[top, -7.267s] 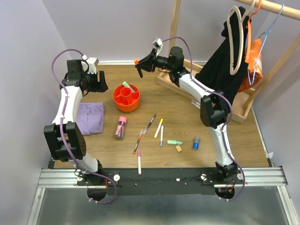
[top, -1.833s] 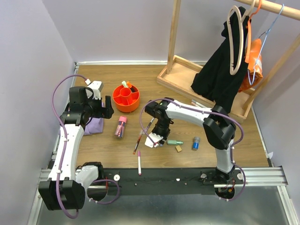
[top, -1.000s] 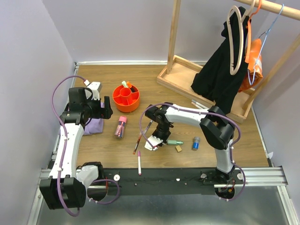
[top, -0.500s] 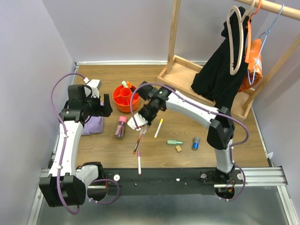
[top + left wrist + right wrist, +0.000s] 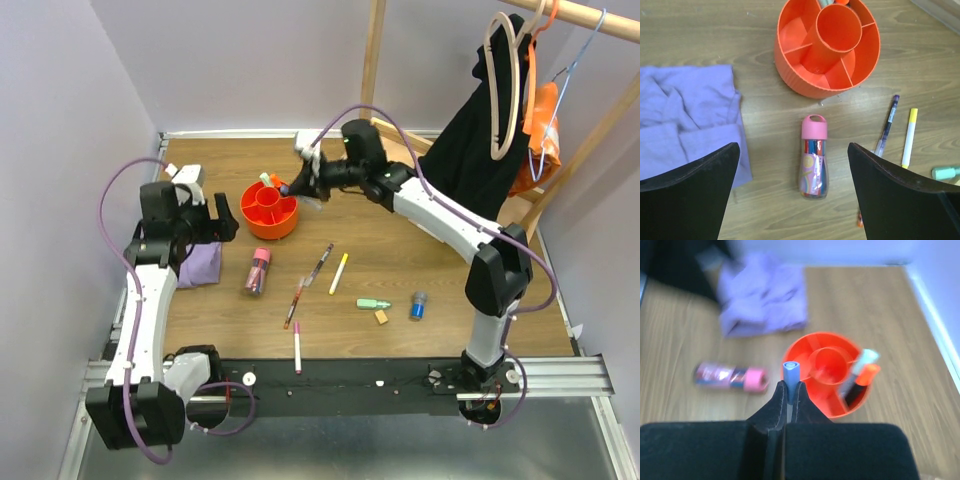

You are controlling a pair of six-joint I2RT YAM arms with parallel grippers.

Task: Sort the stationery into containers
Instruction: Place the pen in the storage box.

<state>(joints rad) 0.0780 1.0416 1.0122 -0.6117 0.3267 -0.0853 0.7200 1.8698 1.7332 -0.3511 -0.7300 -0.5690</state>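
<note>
Two arms are in view, and I log each against the orange tub [image 5: 266, 230] on the table [image 5: 450, 285]. My right gripper [image 5: 791, 388] is pinched fully closed on a blue-capped pen [image 5: 791, 368], whose capped end sticks out past the fingertips. From overhead this gripper sits at the tub's far right rim; I cannot tell its height over the rim. My left gripper [image 5: 228, 217] stands spread wide with nothing between its fingers, just left of the tub. Inside the tub, a green-capped marker [image 5: 867, 356] and an orange-capped marker [image 5: 866, 374] lean together in one outer compartment on the far side. A pink-capped tube [image 5: 813, 157] lies flat just on the near side of the tub, its cap end toward the tub. A purple cloth [image 5: 685, 120] lies crumpled to the tub's near left, apart from it. To the near right of the tub a dark pen [image 5: 888, 125] and a yellow marker [image 5: 909, 137] lie side by side without touching. Farther out that way lie a red pen [image 5: 293, 302] and, farthest, a pink pen [image 5: 296, 347]. Well apart from the tub on the near right are a green highlighter [image 5: 374, 304], a tan eraser [image 5: 381, 317] just beside it, and a blue cylinder [image 5: 418, 304].
</note>
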